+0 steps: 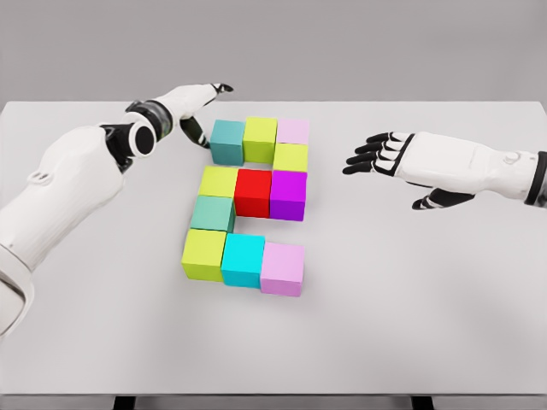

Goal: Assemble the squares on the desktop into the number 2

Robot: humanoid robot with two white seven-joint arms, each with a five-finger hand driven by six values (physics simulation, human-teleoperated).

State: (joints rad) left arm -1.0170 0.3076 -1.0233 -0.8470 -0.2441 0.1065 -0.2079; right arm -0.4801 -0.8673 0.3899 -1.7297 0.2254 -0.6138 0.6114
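Several coloured cubes sit together on the white table [410, 307], forming a 2. The top row is a teal cube [227, 141], a lime cube [260, 138] and a pale pink cube [293, 131]. A yellow-green cube [291, 157] links down to a middle row of yellow [218, 181], red [253, 191] and purple [288, 195]. A teal-green cube [212, 213] leads to the bottom row of lime [203, 254], cyan [243, 260] and lilac [283, 268]. My left hand [202, 111] hovers just left of the top teal cube, fingers spread, holding nothing. My right hand [376, 155] floats open, right of the cubes.
The table's far edge runs along the top, near the left hand. The near edge lies along the bottom of the view, with dark table legs [124, 401] below it. My left forearm [77, 171] stretches over the table's left side.
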